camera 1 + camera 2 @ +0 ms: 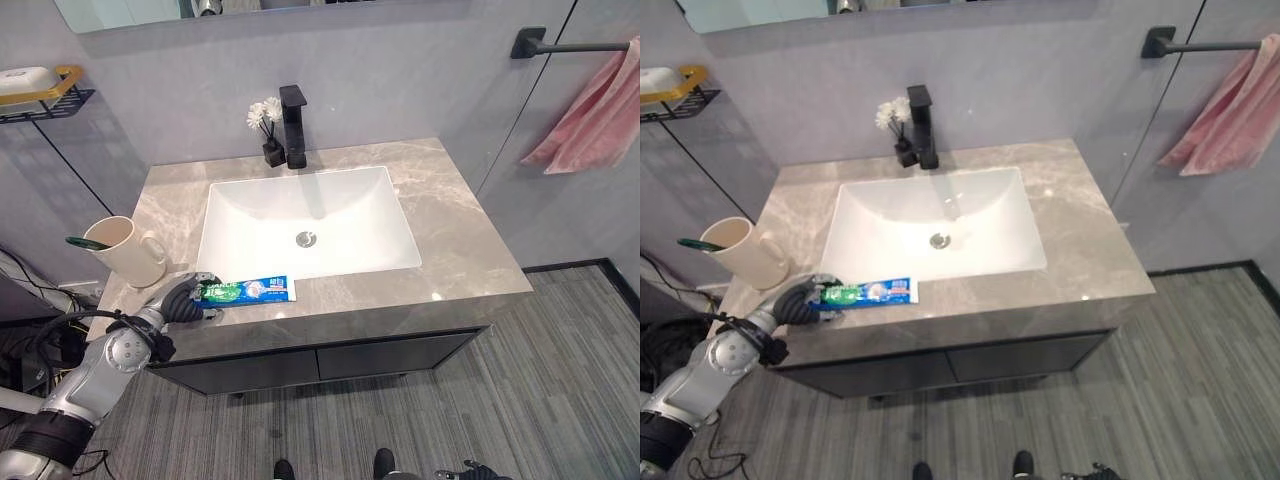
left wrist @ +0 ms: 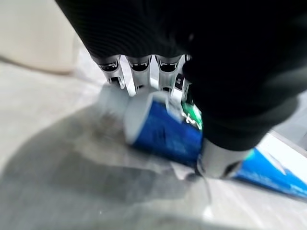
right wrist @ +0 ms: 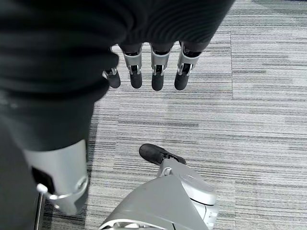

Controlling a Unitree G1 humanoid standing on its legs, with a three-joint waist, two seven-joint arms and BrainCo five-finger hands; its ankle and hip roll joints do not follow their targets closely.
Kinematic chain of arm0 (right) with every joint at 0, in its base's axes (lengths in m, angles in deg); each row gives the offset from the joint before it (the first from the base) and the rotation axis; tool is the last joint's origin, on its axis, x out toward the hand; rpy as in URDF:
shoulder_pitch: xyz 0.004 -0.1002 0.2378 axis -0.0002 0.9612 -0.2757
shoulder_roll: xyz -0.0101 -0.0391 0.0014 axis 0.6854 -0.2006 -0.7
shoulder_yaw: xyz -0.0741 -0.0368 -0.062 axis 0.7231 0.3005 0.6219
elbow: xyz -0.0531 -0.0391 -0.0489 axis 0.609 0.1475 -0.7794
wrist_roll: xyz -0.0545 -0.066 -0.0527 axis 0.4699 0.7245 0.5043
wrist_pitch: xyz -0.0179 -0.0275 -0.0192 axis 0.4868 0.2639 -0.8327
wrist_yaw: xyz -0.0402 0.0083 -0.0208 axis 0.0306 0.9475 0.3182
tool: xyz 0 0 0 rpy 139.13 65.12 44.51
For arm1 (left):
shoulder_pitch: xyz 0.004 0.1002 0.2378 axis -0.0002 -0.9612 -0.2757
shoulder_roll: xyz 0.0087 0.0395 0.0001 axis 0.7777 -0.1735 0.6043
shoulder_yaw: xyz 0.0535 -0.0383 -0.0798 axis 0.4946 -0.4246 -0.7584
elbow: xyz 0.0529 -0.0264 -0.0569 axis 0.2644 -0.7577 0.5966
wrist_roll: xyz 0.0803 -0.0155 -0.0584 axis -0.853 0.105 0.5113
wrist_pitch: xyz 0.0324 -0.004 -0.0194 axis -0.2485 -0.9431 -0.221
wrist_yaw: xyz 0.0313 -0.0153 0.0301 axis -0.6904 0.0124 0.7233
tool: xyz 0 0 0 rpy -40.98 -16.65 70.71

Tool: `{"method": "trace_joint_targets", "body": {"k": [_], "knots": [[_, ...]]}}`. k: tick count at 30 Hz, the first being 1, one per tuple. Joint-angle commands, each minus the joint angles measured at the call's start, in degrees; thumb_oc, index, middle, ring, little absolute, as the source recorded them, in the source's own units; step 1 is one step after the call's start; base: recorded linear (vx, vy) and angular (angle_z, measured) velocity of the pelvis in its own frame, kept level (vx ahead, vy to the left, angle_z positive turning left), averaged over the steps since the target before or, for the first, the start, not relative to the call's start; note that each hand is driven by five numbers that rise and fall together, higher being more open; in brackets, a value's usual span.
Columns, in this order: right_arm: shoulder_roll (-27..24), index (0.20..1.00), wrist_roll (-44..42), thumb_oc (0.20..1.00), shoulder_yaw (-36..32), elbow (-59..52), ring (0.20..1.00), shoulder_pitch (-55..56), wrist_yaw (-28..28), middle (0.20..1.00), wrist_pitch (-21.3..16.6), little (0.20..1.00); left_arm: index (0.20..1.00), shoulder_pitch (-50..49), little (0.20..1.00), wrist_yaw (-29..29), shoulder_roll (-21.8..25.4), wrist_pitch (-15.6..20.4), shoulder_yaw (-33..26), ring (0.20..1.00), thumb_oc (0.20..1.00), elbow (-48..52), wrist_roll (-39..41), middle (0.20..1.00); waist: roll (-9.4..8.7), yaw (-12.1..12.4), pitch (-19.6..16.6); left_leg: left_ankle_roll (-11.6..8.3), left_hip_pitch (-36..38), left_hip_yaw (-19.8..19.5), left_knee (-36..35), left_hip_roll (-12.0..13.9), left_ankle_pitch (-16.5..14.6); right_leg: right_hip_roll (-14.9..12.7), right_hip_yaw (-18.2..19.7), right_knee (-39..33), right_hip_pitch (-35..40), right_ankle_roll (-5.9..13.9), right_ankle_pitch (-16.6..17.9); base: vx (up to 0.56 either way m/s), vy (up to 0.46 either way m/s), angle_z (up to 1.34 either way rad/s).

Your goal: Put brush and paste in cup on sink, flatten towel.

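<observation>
A blue and green toothpaste tube [image 1: 250,291] lies on the grey marble counter [image 1: 455,225], in front of the white sink [image 1: 340,205] at the left. My left hand [image 1: 180,298] is closing on its cap end; in the left wrist view the fingers [image 2: 139,72] and thumb curl round the tube [image 2: 163,132]. A cream cup [image 1: 125,250] stands upright at the counter's left edge, with a green toothbrush [image 1: 88,243] in it. A pink towel [image 1: 595,115] hangs bunched on the wall bar at the right. My right hand [image 3: 144,72] hangs over the floor with straight fingers, holding nothing.
A black faucet [image 1: 293,125] and a small dark vase of white flowers [image 1: 268,130] stand behind the sink. A wire shelf with a soap dish [image 1: 40,90] sticks out of the left wall. Grey striped carpet [image 1: 560,380] covers the floor by the cabinet.
</observation>
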Motion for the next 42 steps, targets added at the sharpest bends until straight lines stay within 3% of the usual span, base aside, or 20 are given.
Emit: {"method": "trace_joint_targets", "body": {"k": [1,16,21,24,28,29,32,34,37,39,41,42], "knots": [[1.5,1.0,0.0,1.0,1.7,1.3,1.0,-3.7,0.2,1.0,-0.3,1.0,0.2,1.6,0.2,-1.4,-0.3,1.9,0.6,0.2,0.2,0.5,-0.3,0.2,-2.83,-0.8,1.1,-0.88,0.1,1.0,0.4,1.6,0.5,-3.2,4.3,0.0,1.2,3.06,2.1,0.0,0.0,0.0],[1.8,1.0,-0.3,1.0,1.0,2.2,1.0,-2.7,0.6,1.0,-0.7,1.0,0.2,0.0,0.2,-0.4,-3.0,3.6,3.4,0.2,0.2,-0.5,-5.0,0.2,-3.4,-0.9,0.0,-1.21,1.6,1.7,0.4,2.2,0.0,-2.8,4.7,-0.1,2.2,2.92,1.5,0.01,-0.006,-0.04],[1.1,1.0,-4.2,1.0,-2.2,3.0,1.0,-2.9,1.3,1.0,-0.6,1.0,0.2,0.9,0.2,1.7,-2.8,3.7,3.4,0.2,0.2,0.3,-7.2,0.2,-3.4,-0.9,-1.1,-1.27,2.2,1.7,0.4,2.4,-0.3,-2.7,4.7,-0.1,2.9,2.83,1.3,0.0,0.0,0.0],[0.4,1.0,-10.3,1.0,-5.9,3.0,1.0,-3.8,2.2,1.0,-1.2,1.0,0.2,2.2,0.2,9.7,-2.4,4.0,0.8,0.2,0.2,3.0,-13.5,0.2,-3.76,-0.6,-2.1,-1.38,3.0,1.6,0.4,2.6,-0.6,-2.5,4.7,-0.1,3.9,2.71,0.9,0.0,0.0,0.0],[-0.3,1.0,-13.4,1.0,-7.3,2.5,1.0,-4.2,2.9,1.0,-2.0,1.0,0.2,2.5,0.2,14.8,-2.4,4.4,-0.8,0.2,0.2,4.0,-17.3,0.2,-4.03,-0.5,-2.6,-1.47,3.4,1.5,0.4,2.7,-0.8,-2.4,4.7,-0.1,4.3,2.62,0.7,0.0,0.0,0.0],[-1.4,1.0,-17.8,1.0,-9.4,0.9,1.0,-4.2,3.1,1.0,-3.2,1.0,0.2,3.4,0.2,19.8,-1.6,4.4,-3.3,0.2,0.2,7.0,-20.5,0.2,-4.32,-0.6,-3.1,-1.64,3.4,1.5,0.4,2.7,-0.9,-2.3,4.7,-0.1,4.5,2.55,0.5,0.0,0.0,0.0],[-4.2,1.0,-21.6,1.0,-11.8,-1.1,1.0,-4.2,3.8,1.0,-4.1,1.0,0.2,4.0,0.2,23.3,-1.0,3.9,-5.8,0.2,0.2,8.3,-22.2,0.2,-4.58,-0.9,-3.5,-1.84,3.6,1.5,0.4,2.7,-0.9,-2.2,4.7,-0.1,4.8,2.48,0.3,0.0,0.0,0.0],[-10.0,1.0,-29.1,1.0,-17.9,-4.9,1.0,-5.2,5.8,1.0,-5.5,1.0,0.2,6.7,0.2,26.7,0.4,4.3,-9.7,0.2,0.2,11.5,-22.6,0.2,-4.82,-1.6,-4.4,-2.09,3.9,1.6,0.4,3.0,-1.0,-2.0,4.7,0.1,5.1,2.4,0.2,-0.05,-0.026,0.0],[-11.5,1.0,-39.7,1.0,-22.7,-11.3,1.0,-5.2,6.1,1.0,-6.8,1.0,0.2,8.1,0.2,27.9,1.0,3.9,-12.4,0.2,0.2,13.8,-23.0,0.2,-4.7,-2.0,-4.5,-2.19,4.0,1.7,0.4,3.1,-0.9,-1.9,4.9,0.2,5.1,2.41,0.2,0.0,0.0,0.0],[-12.6,1.0,-40.7,1.0,-23.8,-21.8,1.0,-3.8,9.6,1.0,-7.5,1.0,0.2,8.5,0.2,28.3,0.9,2.8,-14.6,0.2,0.2,14.9,-23.6,0.2,-4.63,-2.4,-4.8,-2.22,4.0,1.9,0.4,3.1,-1.0,-2.0,5.1,0.2,5.1,2.42,0.3,-0.02,0.005,-0.01],[-10.1,1.0,-42.5,1.0,-25.4,-51.1,1.0,-1.5,20.3,1.0,-11.4,1.0,0.2,9.9,0.2,29.7,-0.2,0.9,-18.6,0.2,0.2,19.7,-23.4,0.2,-3.98,-3.2,-5.0,-1.96,4.2,2.0,0.4,3.2,-0.7,-2.1,5.4,0.5,4.8,2.3,0.5,-0.04,0.017,-0.04],[-9.0,1.0,-44.1,1.0,-24.8,-56.5,1.0,-1.6,18.8,1.0,-12.5,1.0,0.2,11.2,0.2,30.6,-0.7,0.9,-19.3,0.2,0.2,20.8,-23.3,0.2,-3.96,-3.4,-5.2,-1.9,4.3,2.0,0.4,3.2,-0.6,-2.1,5.5,0.7,4.8,2.23,0.5,0.01,0.01,-0.03]]}}
